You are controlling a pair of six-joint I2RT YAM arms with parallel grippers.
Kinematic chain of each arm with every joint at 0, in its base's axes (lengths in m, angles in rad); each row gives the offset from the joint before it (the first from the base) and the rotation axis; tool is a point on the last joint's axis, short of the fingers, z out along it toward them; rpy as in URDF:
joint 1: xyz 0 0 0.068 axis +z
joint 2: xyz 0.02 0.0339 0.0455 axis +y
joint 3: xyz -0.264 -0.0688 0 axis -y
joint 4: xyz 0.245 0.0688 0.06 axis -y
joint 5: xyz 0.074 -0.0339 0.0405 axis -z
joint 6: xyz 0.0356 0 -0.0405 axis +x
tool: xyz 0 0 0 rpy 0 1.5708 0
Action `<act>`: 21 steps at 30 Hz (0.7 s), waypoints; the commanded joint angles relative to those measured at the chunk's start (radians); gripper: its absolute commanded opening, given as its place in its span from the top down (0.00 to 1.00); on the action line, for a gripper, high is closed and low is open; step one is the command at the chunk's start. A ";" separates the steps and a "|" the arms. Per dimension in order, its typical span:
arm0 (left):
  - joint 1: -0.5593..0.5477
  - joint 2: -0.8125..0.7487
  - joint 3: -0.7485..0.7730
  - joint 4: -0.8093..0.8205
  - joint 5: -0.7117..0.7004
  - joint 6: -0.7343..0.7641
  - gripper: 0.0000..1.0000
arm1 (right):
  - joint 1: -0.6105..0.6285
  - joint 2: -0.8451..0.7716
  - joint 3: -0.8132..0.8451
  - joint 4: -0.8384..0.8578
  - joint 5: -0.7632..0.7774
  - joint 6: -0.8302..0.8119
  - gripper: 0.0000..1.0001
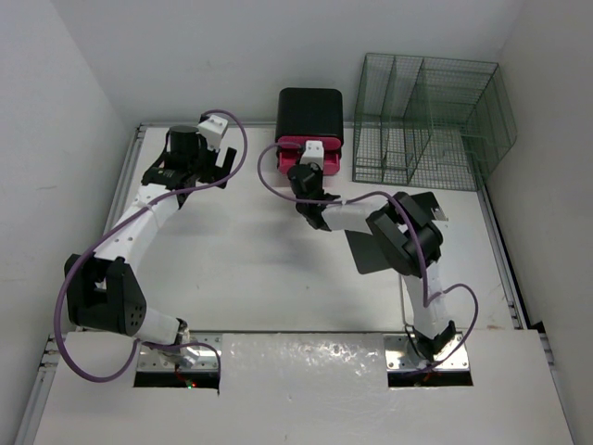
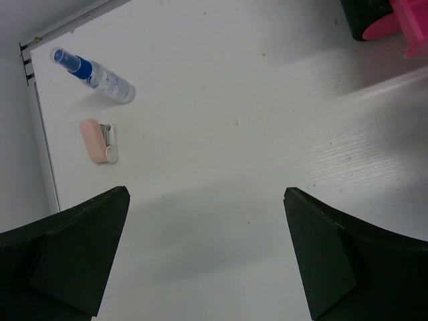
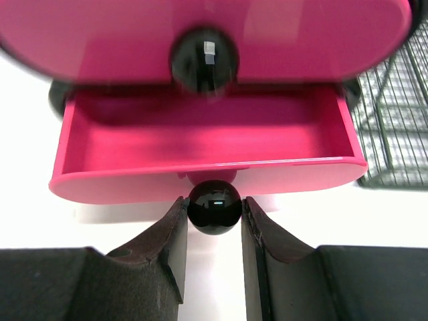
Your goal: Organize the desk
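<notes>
The white desk (image 1: 259,269) carries a black drawer unit (image 1: 310,116) at the back with pink drawers. Its lower drawer (image 3: 207,144) stands pulled out and holds nothing that I can see. My right gripper (image 3: 214,221) is shut on that drawer's black ball knob (image 3: 214,207), one finger on each side. The upper drawer front (image 3: 200,33) is closed, with its own knob (image 3: 204,59). My left gripper (image 2: 206,200) hangs open over bare desk at the back left. Beyond it lie a clear spray bottle with a blue neck (image 2: 93,75) and a small pink and white item (image 2: 99,141).
A green wire rack (image 1: 426,120) stands at the back right, next to the drawer unit. A flat black sheet (image 1: 371,250) lies under the right arm, partly hidden. Grey rails (image 2: 40,127) edge the desk, with white walls close on both sides.
</notes>
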 commanded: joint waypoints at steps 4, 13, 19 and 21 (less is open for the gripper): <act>-0.003 -0.007 0.003 0.026 -0.002 0.008 0.00 | 0.044 -0.164 -0.178 0.105 0.037 -0.010 1.00; -0.003 0.011 0.009 0.019 -0.014 0.012 0.00 | 0.066 -0.199 -0.286 0.115 0.005 0.034 0.77; 0.014 0.031 0.035 0.005 -0.040 0.012 0.00 | 0.069 -0.256 -0.342 0.113 -0.039 0.036 0.47; 0.032 0.037 0.055 -0.021 -0.007 0.010 0.00 | 0.070 -0.276 -0.368 0.115 -0.079 0.039 0.41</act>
